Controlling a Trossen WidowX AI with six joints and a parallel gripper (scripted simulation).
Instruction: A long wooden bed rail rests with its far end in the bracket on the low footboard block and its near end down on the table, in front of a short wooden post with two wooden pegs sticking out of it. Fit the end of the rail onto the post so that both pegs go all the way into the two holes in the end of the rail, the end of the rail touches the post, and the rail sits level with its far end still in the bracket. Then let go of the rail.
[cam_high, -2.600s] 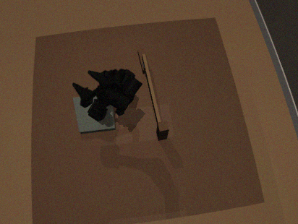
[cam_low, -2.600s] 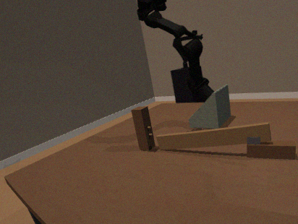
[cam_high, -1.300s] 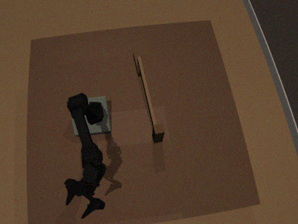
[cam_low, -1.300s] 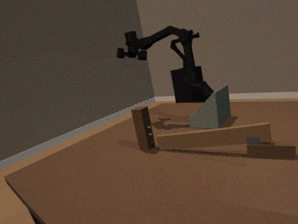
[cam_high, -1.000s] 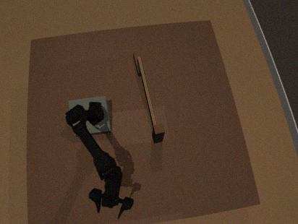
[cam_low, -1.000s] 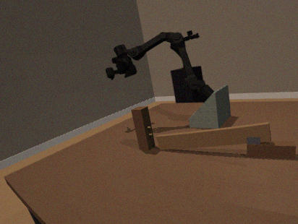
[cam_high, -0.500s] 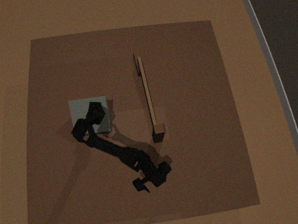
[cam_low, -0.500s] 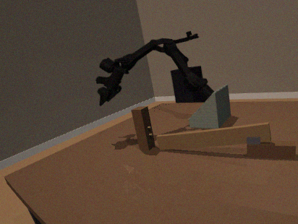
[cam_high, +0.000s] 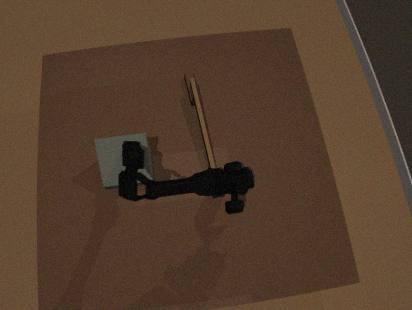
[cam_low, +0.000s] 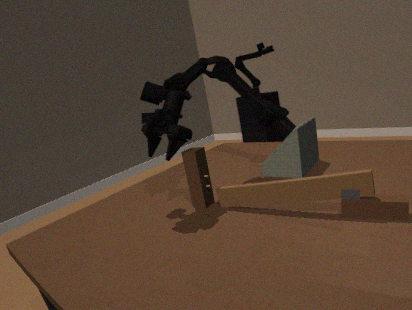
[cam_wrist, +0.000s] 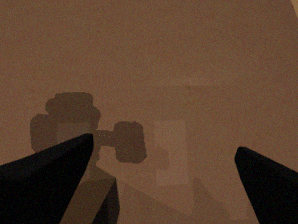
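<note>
The wooden rail (cam_high: 202, 120) (cam_low: 290, 191) slopes down from the grey bracket (cam_low: 350, 194) on the low footboard block (cam_low: 382, 210) to its near end on the table, just in front of the post. The short wooden post (cam_low: 196, 177) stands upright, with two small pegs (cam_low: 207, 181) facing the rail end. What looks like the post top (cam_wrist: 90, 202) shows at the lower left of the wrist view. My gripper (cam_low: 159, 157) (cam_wrist: 166, 147) is open and empty, pointing down, above and to the left of the post in the exterior view. In the top view the arm hides the post and the rail's near end.
A pale green wedge-shaped block (cam_high: 107, 162) (cam_low: 308, 150) stands under the arm's base, behind the rail in the exterior view. The arm (cam_high: 172, 188) (cam_low: 192, 75) reaches over from it. The shadows of the arm and gripper lie on the brown table top (cam_high: 280, 225) (cam_low: 225, 270).
</note>
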